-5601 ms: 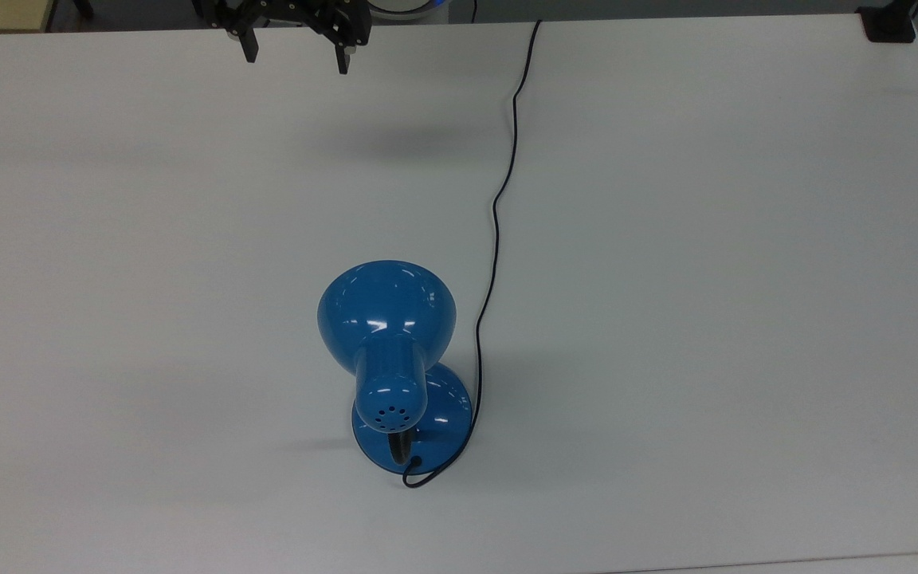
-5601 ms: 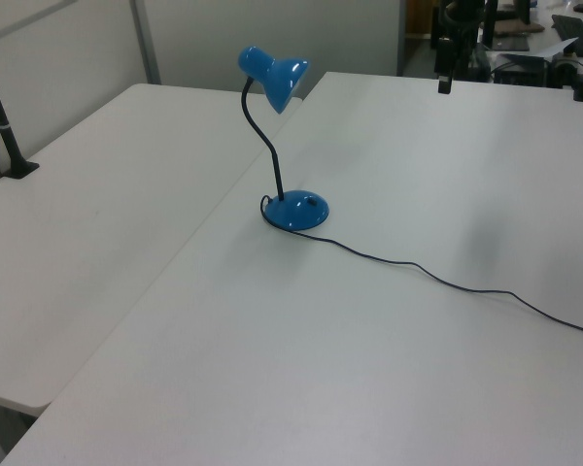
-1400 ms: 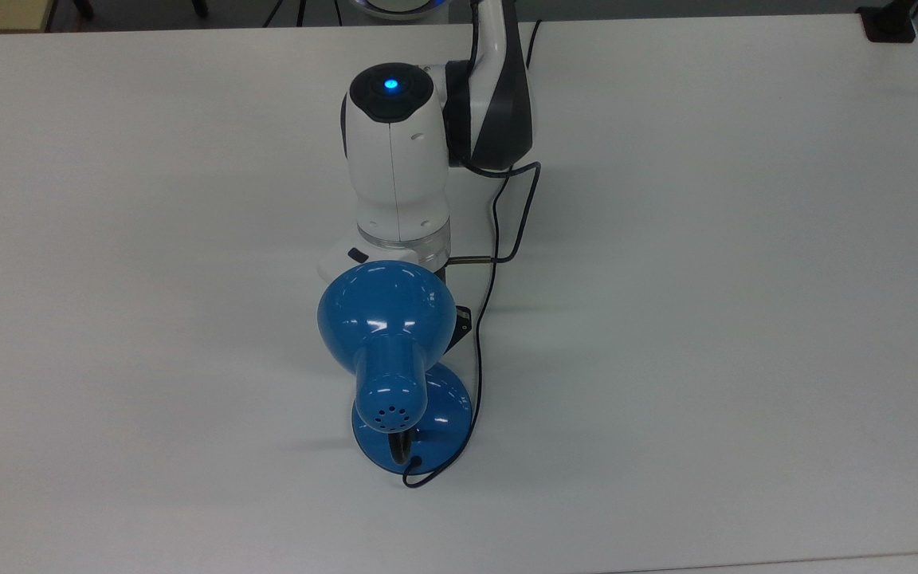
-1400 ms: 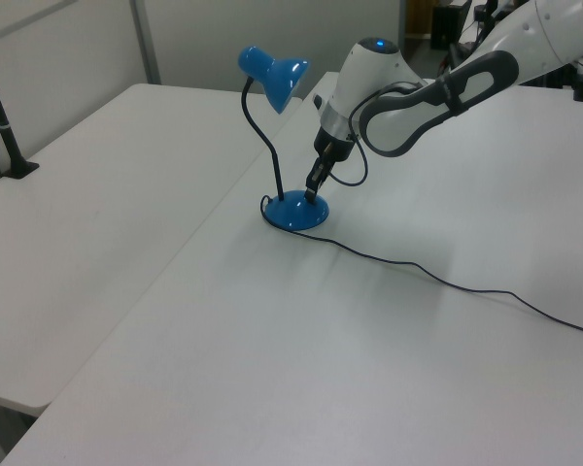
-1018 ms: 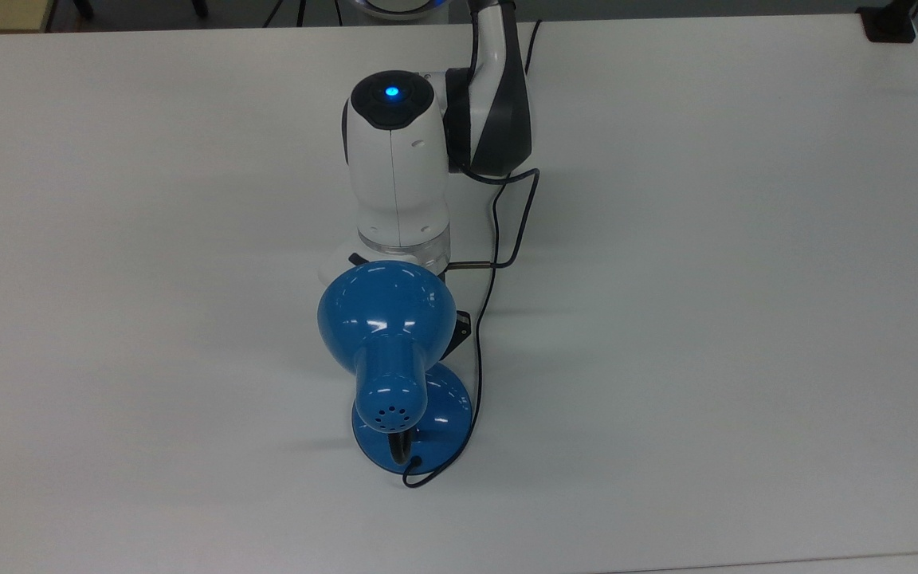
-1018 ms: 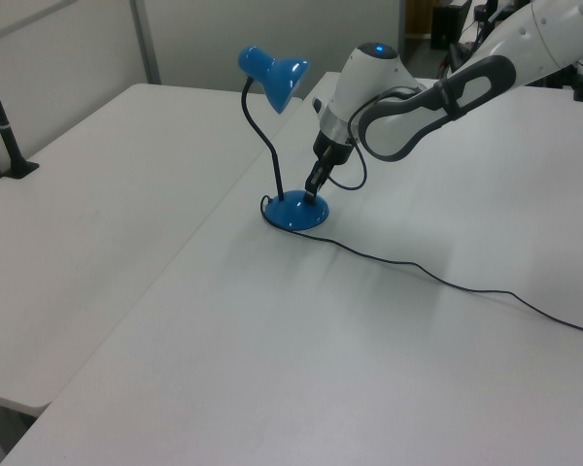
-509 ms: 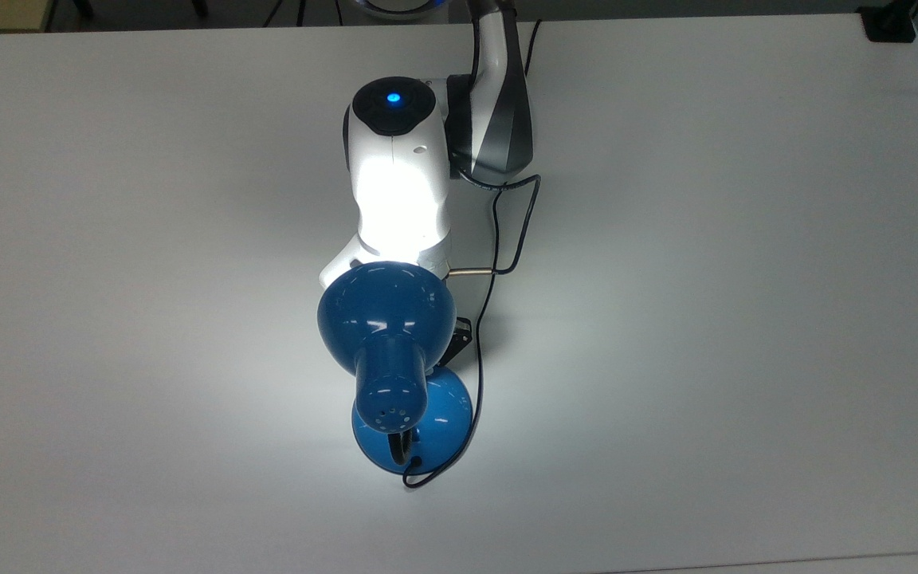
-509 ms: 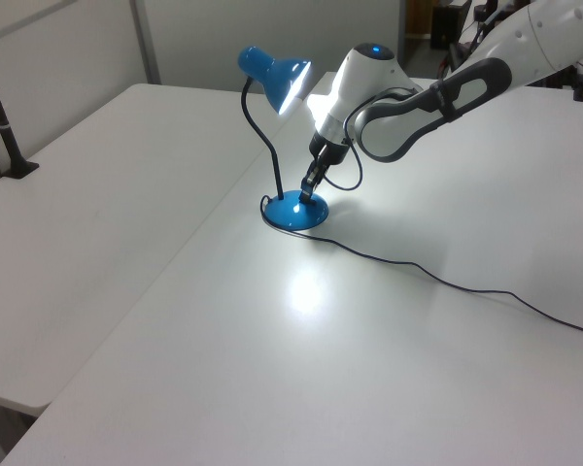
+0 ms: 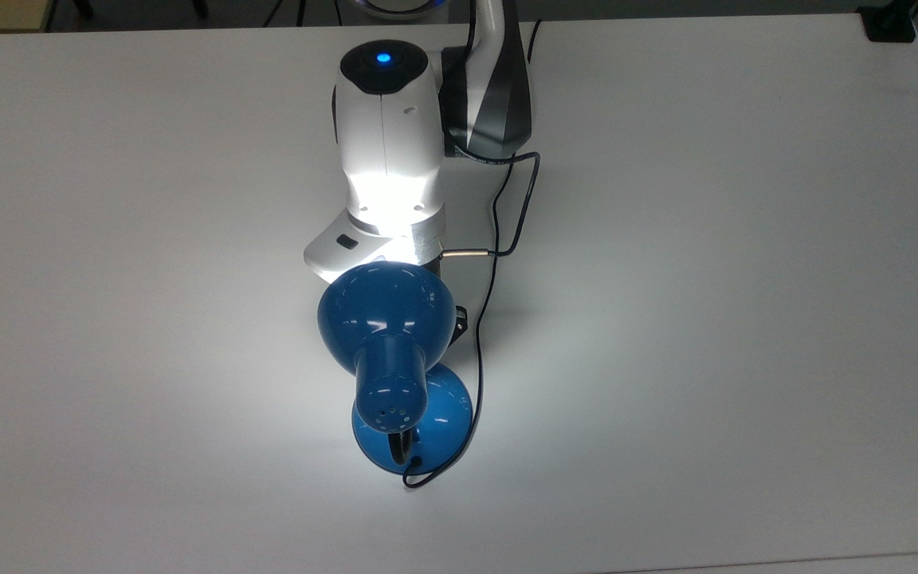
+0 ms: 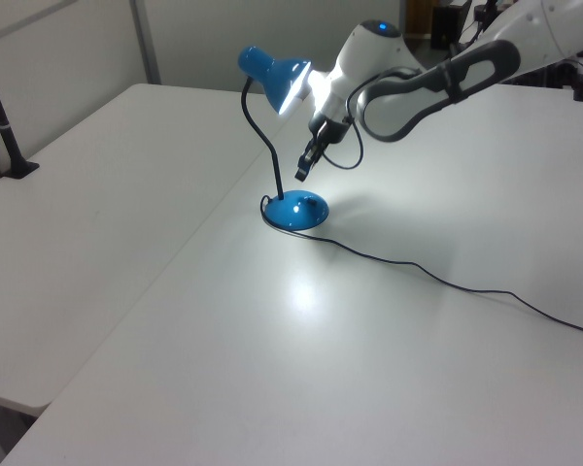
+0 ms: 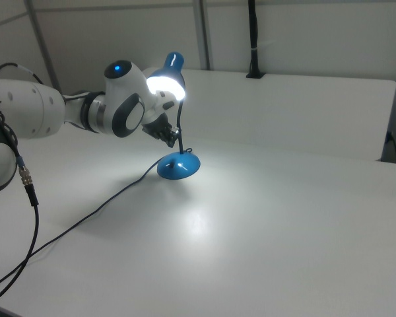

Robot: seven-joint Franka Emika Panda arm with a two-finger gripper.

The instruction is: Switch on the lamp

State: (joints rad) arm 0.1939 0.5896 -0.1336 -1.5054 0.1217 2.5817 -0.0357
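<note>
1. The gripper hangs above the lamp's round base, clear of it and just beside the black neck. Its fingers are pressed together.
2. The arm slants down from the left view's upper right, with the gripper end tucked under the shade; likely this was the line that let the tip reach the switch on the base.
3. The lamp stands near the middle of the white worktop, its shade lit and throwing a bright patch on the surface and on the arm's white casing.
4. Its cord runs off the base toward the top view's upper edge.
5. Against the frames from one second ago and before, the lamp has gone from dark to lit. Half a second ago the tip was down on the base; now it has lifted off, and the arm has drawn back a little. The task looks done.
</note>
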